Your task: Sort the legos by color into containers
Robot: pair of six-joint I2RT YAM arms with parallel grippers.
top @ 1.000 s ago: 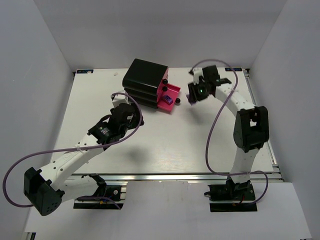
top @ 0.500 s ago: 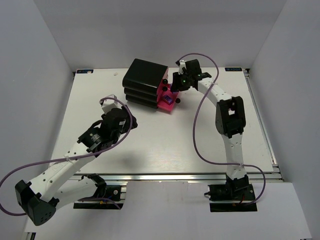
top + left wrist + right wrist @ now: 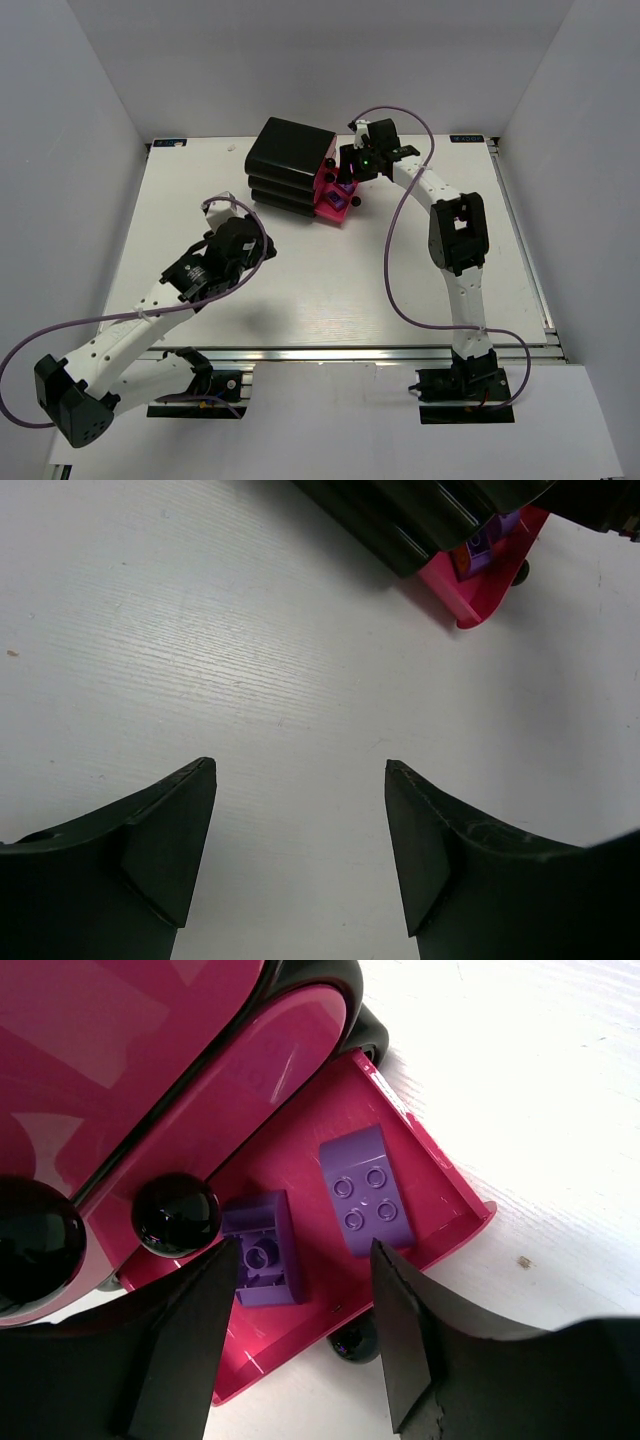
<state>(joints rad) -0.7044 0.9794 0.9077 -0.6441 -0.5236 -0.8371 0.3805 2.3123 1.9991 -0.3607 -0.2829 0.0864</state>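
The black cabinet (image 3: 288,160) stands at the back of the table with its bottom pink drawer (image 3: 334,207) pulled open. In the right wrist view the open drawer (image 3: 440,1210) holds two purple legos: one studs-up (image 3: 365,1191) and one on its back (image 3: 263,1251). My right gripper (image 3: 305,1290) is open and empty, right above the drawer; it also shows in the top view (image 3: 352,172). Two closed drawers (image 3: 150,1110) with black knobs (image 3: 176,1213) sit above. My left gripper (image 3: 300,800) is open and empty over bare table, left of the cabinet (image 3: 400,520). No green or lime-yellow legos show.
White walls close in the table (image 3: 330,290) on three sides. The left arm (image 3: 205,270) lies across the table's left half. The right arm's elbow (image 3: 457,230) rises at the right, with purple cables looping off both arms.
My right gripper swung left from beside the drawer to right over it. A second purple lego now lies in the drawer. My left arm drew back slightly toward the near left.
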